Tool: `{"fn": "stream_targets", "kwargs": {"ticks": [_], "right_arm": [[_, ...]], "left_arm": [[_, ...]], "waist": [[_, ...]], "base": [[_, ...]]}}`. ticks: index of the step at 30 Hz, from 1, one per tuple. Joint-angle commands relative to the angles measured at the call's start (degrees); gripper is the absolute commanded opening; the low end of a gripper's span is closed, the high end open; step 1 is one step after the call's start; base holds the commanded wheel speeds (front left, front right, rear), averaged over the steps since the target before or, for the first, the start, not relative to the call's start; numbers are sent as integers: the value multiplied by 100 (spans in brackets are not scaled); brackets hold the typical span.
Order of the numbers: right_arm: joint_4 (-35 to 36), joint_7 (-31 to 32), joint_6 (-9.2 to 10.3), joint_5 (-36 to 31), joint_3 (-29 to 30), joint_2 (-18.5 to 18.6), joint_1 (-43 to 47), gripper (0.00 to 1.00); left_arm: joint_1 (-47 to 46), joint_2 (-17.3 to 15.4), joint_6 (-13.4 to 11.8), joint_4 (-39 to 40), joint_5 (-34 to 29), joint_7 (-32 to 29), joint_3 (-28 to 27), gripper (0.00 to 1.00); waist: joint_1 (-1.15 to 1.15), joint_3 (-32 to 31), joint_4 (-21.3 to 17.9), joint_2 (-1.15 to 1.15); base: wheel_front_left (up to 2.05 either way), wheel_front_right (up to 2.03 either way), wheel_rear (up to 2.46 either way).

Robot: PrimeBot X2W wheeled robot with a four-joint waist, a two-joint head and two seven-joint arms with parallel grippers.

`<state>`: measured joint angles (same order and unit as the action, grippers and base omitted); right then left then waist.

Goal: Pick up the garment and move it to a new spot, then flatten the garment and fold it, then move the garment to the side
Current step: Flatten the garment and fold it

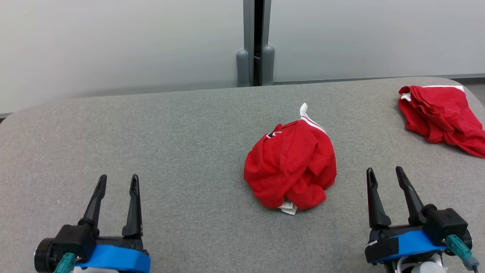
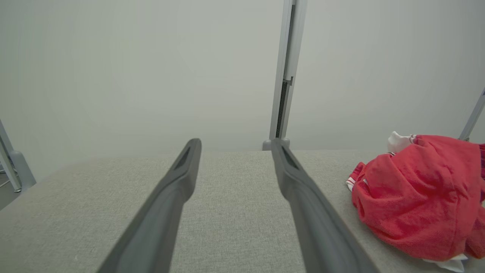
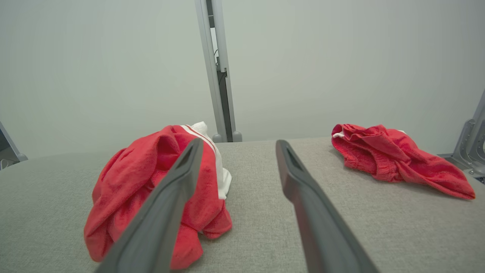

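A crumpled red garment (image 1: 291, 165) with white trim and a white label lies bunched in the middle of the grey table (image 1: 170, 132). It appears at the right in the left wrist view (image 2: 416, 197) and at the left in the right wrist view (image 3: 151, 189). My left gripper (image 1: 117, 181) rests open at the lower left, well to the left of the garment, nothing between its fingers. My right gripper (image 1: 384, 173) stands open at the lower right, just right of the garment and apart from it.
A second red garment (image 1: 441, 117) with white trim lies at the table's far right corner, also at the right of the right wrist view (image 3: 394, 159). Behind the table stand pale wall panels with a grey post (image 1: 255, 45) between them.
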<state>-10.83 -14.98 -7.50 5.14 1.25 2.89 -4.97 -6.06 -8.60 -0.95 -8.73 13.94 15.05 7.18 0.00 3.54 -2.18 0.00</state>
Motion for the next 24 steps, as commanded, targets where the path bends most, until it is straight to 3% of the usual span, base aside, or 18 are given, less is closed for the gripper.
{"fn": "stream_targets", "kwargs": {"ticks": [1, 24], "right_arm": [[-32, -29, 2, 6, -2, -2, 82, 100], [-290, -29, 2, 27, -33, -2, 127, 100]], "left_arm": [[92, 21, 39, -31, -56, 16, -56, 100], [286, 432, 442, -262, -593, 17, -657, 100]], "waist": [[0, -25, 15, 0], [0, -189, 41, 0]], "base": [[0, 0, 0], [0, 0, 0]]}}
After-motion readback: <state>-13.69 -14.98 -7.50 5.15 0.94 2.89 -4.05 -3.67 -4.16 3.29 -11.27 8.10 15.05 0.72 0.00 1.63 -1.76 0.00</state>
